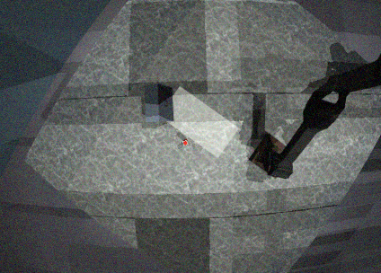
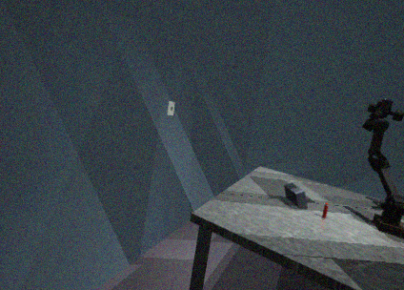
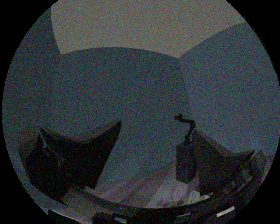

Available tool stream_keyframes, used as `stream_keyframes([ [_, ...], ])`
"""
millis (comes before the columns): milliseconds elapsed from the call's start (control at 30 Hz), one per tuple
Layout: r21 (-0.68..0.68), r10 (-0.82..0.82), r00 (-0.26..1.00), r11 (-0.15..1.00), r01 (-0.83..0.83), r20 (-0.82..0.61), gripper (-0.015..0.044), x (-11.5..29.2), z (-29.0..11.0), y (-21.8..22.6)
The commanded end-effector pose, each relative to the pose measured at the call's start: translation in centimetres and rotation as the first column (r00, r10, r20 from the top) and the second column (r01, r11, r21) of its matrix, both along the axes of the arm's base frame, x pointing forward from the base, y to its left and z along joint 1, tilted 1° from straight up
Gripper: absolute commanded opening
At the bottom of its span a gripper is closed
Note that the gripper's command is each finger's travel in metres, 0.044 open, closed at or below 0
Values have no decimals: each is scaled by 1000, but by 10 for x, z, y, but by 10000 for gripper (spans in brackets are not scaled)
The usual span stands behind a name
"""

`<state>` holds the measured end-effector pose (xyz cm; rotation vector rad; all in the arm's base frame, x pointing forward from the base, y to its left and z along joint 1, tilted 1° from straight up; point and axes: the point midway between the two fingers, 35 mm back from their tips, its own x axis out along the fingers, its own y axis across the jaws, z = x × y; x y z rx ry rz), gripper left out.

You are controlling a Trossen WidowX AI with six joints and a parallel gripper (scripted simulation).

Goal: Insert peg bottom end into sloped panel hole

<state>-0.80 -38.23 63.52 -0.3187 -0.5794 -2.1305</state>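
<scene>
The gripper (image 3: 146, 153) is spread wide, its two dark fingers standing well apart with nothing between them; past them the wrist view shows mostly blue wall and a pale patch of ceiling, so it points outward rather than down at the table. In the exterior view the arm (image 2: 378, 156) stands raised at the right end of the table (image 2: 267, 233), its gripper high above the surface and touching nothing.

The red peg (image 2: 325, 210) stands upright on the table top, left of the arm's base and well apart from it; from above it shows as a small red dot (image 1: 185, 142). Just beyond it sits the sloped panel (image 2: 296, 195), a small grey block. Its hole is probably on the dark face seen from above (image 1: 158, 98), though the dim picture does not show it clearly. The peg is outside the panel, near it but not touching.
</scene>
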Motion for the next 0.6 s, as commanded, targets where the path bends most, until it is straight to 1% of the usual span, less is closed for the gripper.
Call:
stream_keyframes([
  [0,-1,-2,1000,1000,2,-2,426,0,1,1],
  [33,-2,-7,1000,1000,7,-7,440,-2,2,2],
  [300,-40,-119,986,993,115,-114,440,-24,31,40],
  [433,-110,-83,982,992,65,-168,440,-15,48,58],
  [567,-143,-164,962,981,134,-218,440,-27,63,83],
])
